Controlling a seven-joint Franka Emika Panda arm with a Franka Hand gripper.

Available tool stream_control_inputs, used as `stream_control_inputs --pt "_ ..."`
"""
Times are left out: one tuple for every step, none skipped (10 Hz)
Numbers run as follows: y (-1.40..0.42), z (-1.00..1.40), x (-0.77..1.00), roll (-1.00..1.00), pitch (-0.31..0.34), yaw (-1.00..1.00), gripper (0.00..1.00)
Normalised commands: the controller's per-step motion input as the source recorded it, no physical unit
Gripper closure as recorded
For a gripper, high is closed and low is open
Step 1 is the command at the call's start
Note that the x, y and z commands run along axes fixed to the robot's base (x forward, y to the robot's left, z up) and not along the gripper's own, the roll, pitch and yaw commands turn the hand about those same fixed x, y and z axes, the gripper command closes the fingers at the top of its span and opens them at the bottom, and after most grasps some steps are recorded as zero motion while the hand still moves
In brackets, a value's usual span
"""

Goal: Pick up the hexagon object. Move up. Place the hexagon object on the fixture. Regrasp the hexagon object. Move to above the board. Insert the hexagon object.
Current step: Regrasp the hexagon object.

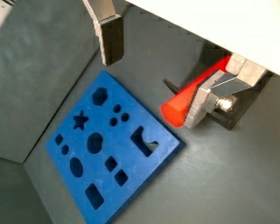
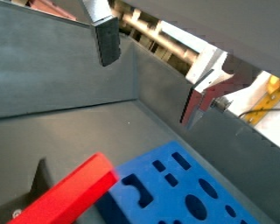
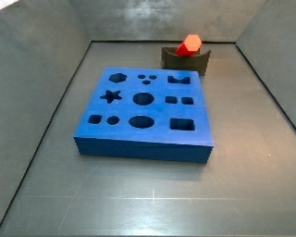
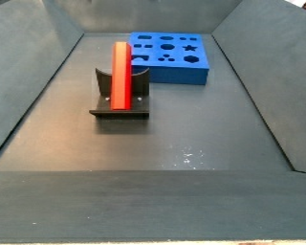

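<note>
Claw point(image 1: 166, 66) is apart and empty, seen only in the wrist views, raised clear above the fixture. Hexagon object point(image 4: 121, 75) rests on the fixture point(image 4: 120, 103), left of and nearer than the board point(image 4: 172, 55) in that side view.

Judged step: regrasp. Descend centred over the bar, fingers point(image 1: 109, 39) square to opposite flats, close gently.

Count: one bar, one fixture, one board.

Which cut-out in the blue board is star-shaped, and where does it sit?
The star hole in the board, on the edge column farthest from the fixture; others include round, square and hexagonal ones. End effector is above, empty.
</note>
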Motion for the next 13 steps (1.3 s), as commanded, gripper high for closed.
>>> stream_control_inputs --pt "-0.43 0.13 -0.02 1.0 0.033 0.01 0.0" --pt "-0.3 0.06 -0.01 1.0 0.032 0.01 0.0" --pt "-0.06 0.06 -0.02 1.0 0.031 0.01 0.0" --pt "-0.03 0.04 -0.02 1.0 0.028 0.01 0.0" --pt "-0.05 0.02 -0.01 1.0 0.024 0.01 0.0" --pt "-0.04 0.01 -0.01 1.0 0.023 0.01 0.0" --pt "-0.02 0.01 0.0 1.0 0.02 0.01 0.0" --pt "-0.02 0.01 0.01 1.0 0.018 0.01 0.0" --pt "-0.02 0.01 0.01 1.0 0.019 0.01 0.0" --pt "-0.02 0.01 0.01 1.0 0.021 0.02 0.0" --pt "-0.02 0.01 0.01 1.0 0.03 0.02 0.0" --pt "-0.02 0.0 0.02 1.0 0.039 0.02 0.0" --pt "-0.02 0.0 0.03 1.0 0.048 0.02 0.0"
